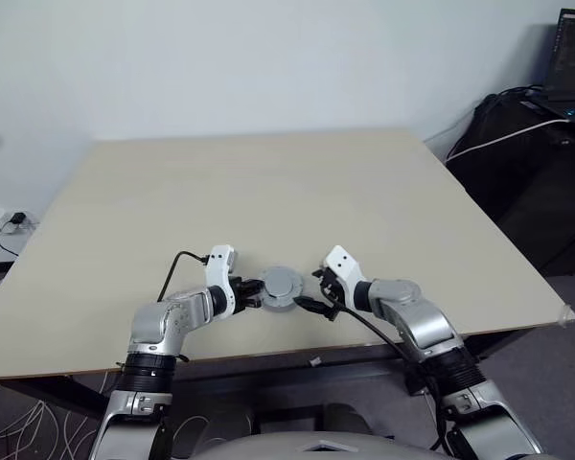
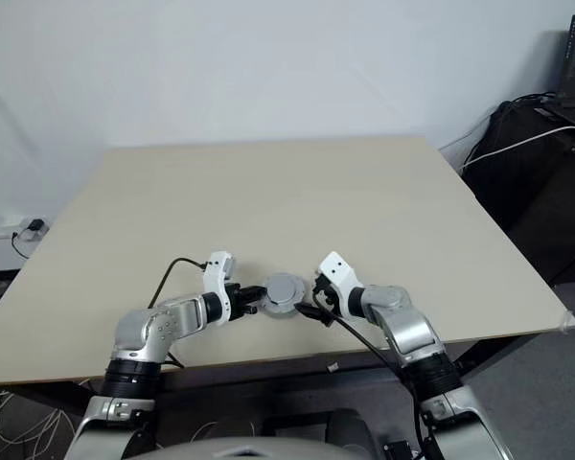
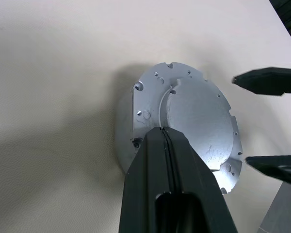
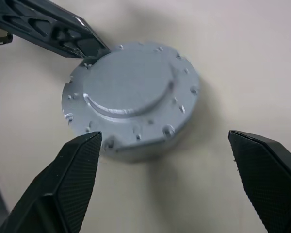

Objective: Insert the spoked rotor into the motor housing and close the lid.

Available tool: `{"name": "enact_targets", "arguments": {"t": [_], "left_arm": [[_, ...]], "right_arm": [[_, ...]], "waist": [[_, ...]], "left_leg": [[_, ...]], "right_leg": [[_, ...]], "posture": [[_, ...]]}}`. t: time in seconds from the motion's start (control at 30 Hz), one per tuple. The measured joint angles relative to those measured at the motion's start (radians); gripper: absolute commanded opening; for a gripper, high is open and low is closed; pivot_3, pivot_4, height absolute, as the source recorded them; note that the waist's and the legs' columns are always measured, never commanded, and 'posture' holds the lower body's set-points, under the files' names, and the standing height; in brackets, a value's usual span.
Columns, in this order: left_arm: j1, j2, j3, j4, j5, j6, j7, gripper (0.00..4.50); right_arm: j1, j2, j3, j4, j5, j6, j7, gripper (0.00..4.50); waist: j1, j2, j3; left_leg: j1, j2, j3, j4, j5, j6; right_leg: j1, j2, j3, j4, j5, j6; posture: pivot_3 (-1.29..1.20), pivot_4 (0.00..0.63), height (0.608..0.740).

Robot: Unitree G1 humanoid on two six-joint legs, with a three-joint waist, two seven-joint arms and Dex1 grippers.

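Closing step looks complete: the lid (image 4: 126, 87) sits flat on the motor housing (image 4: 150, 145), one closed grey puck on the bench (image 1: 297, 192) near its front edge; the spoked rotor is presumably inside, cannot confirm. Left gripper (image 3: 164, 133), jaws clenched on nothing, has its tip touching the lid's left edge; right gripper (image 4: 165, 179), jaws released wide, stands just right of the puck, clear of it. Next move, as I judge it, calls for closing the right gripper on the puck, then opening the left.
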Motion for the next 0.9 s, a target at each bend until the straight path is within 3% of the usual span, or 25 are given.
{"name": "enact_targets", "arguments": {"t": [0.23,0.43,0.6,0.9], "left_arm": [[-0.004,0.001,-0.006,0.001,0.001,0.000,-0.007,0.00],[-0.007,0.001,-0.012,0.001,0.002,0.000,-0.017,0.00],[-0.008,0.000,-0.013,0.001,0.003,0.000,-0.018,0.00],[-0.008,-0.002,-0.013,0.001,0.006,0.000,-0.019,0.00]], "right_arm": [[0.013,0.178,-0.285,-0.157,0.282,0.353,-0.157,4.49],[-0.050,0.315,-0.463,-0.162,0.362,0.697,-0.397,4.49],[-0.052,0.346,-0.470,-0.115,0.367,0.823,-0.461,4.49],[-0.074,0.340,-0.465,-0.043,0.367,0.823,-0.464,4.49]], "waist": [[0.009,0.000,0.000],[0.021,0.002,-0.001],[0.022,0.003,-0.002],[0.018,0.004,-0.002]], "left_leg": [[-0.004,0.000,-0.001,0.000,0.000,0.000],[-0.011,0.000,-0.001,0.000,0.000,0.000],[-0.012,-0.001,-0.001,0.000,0.000,0.000],[-0.012,-0.001,-0.001,0.001,0.000,0.000]], "right_leg": [[-0.004,0.000,-0.001,0.000,0.000,0.000],[-0.011,0.000,-0.001,0.001,0.004,-0.005],[-0.012,-0.001,0.000,0.000,0.004,-0.006],[-0.012,0.000,-0.001,0.001,0.001,0.000]], "posture": [[0.00,0.000,0.740],[0.00,0.000,0.740],[0.00,0.000,0.740],[0.00,0.000,0.740]]}}
